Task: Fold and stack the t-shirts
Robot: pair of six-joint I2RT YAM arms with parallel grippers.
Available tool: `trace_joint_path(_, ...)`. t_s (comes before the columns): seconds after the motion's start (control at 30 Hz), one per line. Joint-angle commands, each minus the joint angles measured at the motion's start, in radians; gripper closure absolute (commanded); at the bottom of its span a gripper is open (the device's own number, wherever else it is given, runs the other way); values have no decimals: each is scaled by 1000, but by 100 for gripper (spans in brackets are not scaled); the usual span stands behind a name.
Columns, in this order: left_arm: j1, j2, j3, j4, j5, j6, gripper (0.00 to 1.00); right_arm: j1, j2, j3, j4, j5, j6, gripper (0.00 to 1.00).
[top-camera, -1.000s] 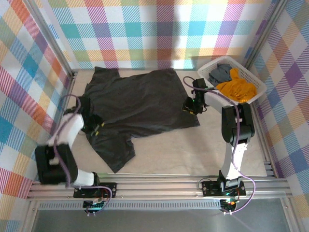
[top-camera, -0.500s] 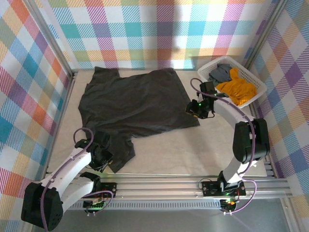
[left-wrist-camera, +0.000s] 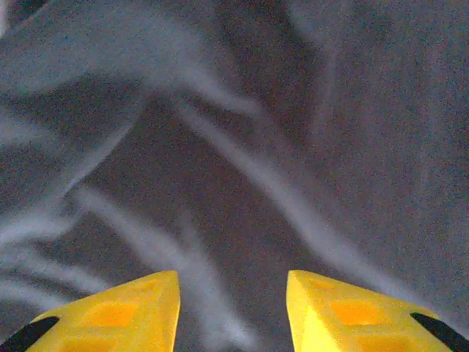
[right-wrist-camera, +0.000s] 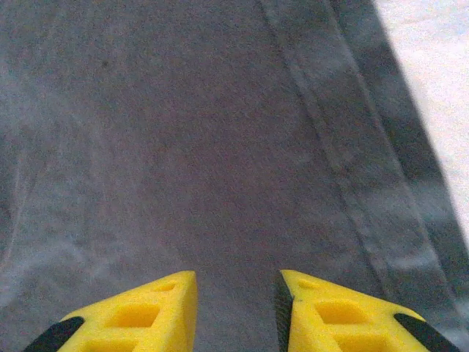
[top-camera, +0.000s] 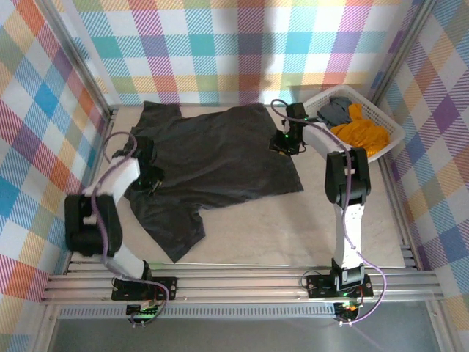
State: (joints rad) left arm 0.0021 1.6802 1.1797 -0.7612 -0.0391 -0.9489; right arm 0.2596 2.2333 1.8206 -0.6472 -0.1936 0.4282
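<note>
Black t-shirt [top-camera: 212,161] lies spread flat on the table [top-camera: 293,227], far-left of centre, one sleeve trailing toward the near edge. Left gripper [top-camera: 152,178] sits over the shirt's left side; wrist view shows its jaws [left-wrist-camera: 231,293] partly open above wrinkled dark cloth, nothing pinched. Right gripper [top-camera: 284,142] is at the shirt's right edge near the basket [top-camera: 393,132], jaws [right-wrist-camera: 238,293] narrow but apart over smooth fabric beside the hem (bare table just past it). Orange shirt [top-camera: 359,137] and grey shirt [top-camera: 335,111] sit crumpled inside the basket.
</note>
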Motion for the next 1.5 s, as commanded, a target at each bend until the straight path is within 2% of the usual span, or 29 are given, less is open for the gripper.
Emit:
trace_joint_path(0.0,44,135,137,-7,-26,112,57,13,83,74,-139,21,-12,66)
trace_joint_path(0.17,66,300,218,14,31,182,57,5,106,66,-215,97,1,65)
trace_joint_path(0.33,3,349,221,55,62,236,58,-28,77,-1,-269,159,40,65)
trace_joint_path(0.6,-117,418,290,89,117,248,59,-153,-38,-180,-187,149,77,65)
trace_joint_path(0.77,-134,430,351,52,83,243,59,-178,-68,-203,-164,93,64,65)
trace_joint_path(0.83,-136,393,350,39,46,255,56,-173,-102,-225,-132,72,52,63)
trace_joint_path(0.93,-144,231,291,3,-34,261,50,-162,-205,-283,-81,74,35,59)
trace_joint_path(1.0,-154,78,181,-42,-81,232,49,-159,-284,-318,-70,87,37,57)
trace_joint_path(1.1,-201,-141,-56,-115,-91,177,53,-149,-392,-371,-75,83,38,55)
trace_joint_path(1.17,-262,-287,-236,-127,-70,112,57,-126,-464,-418,-88,74,31,55)
trace_joint_path(1.27,-401,-454,-462,-122,-22,-24,61,-99,-563,-519,-103,30,44,55)
trace_joint_path(1.37,-564,-518,-541,-143,-31,-136,60,-86,-685,-665,-59,-24,90,55)
trace_joint_path(1.47,-630,-536,-588,-149,-52,-187,59,-77,-777,-756,-54,-45,117,54)
